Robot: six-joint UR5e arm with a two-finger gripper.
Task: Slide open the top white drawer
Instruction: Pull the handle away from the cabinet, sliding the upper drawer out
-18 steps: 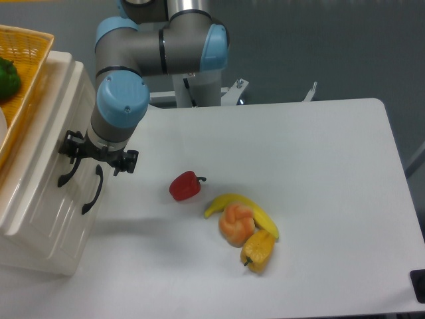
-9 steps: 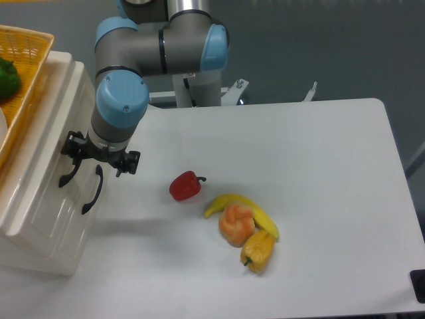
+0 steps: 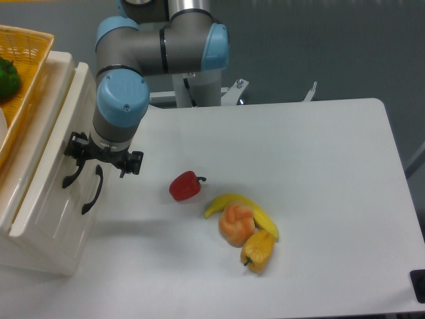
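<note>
The top white drawer (image 3: pixel 45 189) is the upper panel of the cream cabinet at the left, and it stands out a little from the cabinet top, with a thin gap along its upper edge. Its curved black handle (image 3: pixel 68 177) runs up under my gripper (image 3: pixel 89 159), which sits right over the handle's upper end and is wide open. The fingertips show below the blue wrist. The lower drawer (image 3: pixel 70 229) with its own black handle (image 3: pixel 93 191) lies just right of that and is closed.
A yellow basket (image 3: pixel 30 70) holding a green vegetable (image 3: pixel 6 76) rests on top of the cabinet. On the table lie a red pepper (image 3: pixel 184 186), a banana (image 3: pixel 244 206), an orange piece (image 3: pixel 236 224) and a yellow pepper (image 3: pixel 257 250).
My gripper has shifted slightly right, and the top drawer's front has come out with it, opening a narrow gap below the cabinet top.
</note>
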